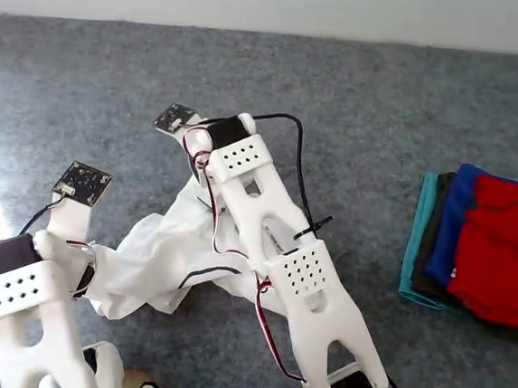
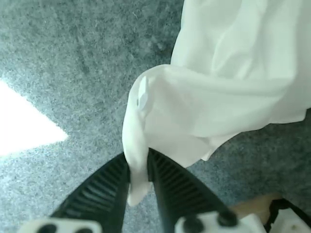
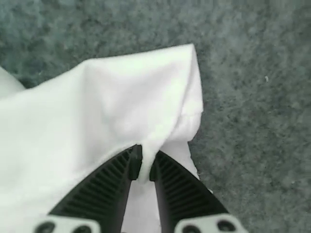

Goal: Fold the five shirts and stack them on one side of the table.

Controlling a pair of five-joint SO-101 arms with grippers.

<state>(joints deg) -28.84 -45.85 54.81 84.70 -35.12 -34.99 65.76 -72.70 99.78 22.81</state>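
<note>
While the grey, fuzzy table (image 1: 88, 70) carries everything, one crumpled white shirt (image 1: 158, 258) lies mid-table toward the arms' edge, partly hidden under the right arm (image 1: 298, 270). One stack (image 1: 472, 249) of four folded shirts (teal, dark, blue, red) sits at the right edge. Left gripper (image 2: 138, 179) pinches a limp fold of the white shirt; right gripper (image 3: 143, 167) pinches a hemmed corner.

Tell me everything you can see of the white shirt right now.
The white shirt is thin cloth with some dark markings, crumpled and unfolded on the grey table between the arms. The left gripper is shut on a bunched edge; the right gripper is shut on a fold near a hemmed corner. It lies apart from the folded stack.
</note>
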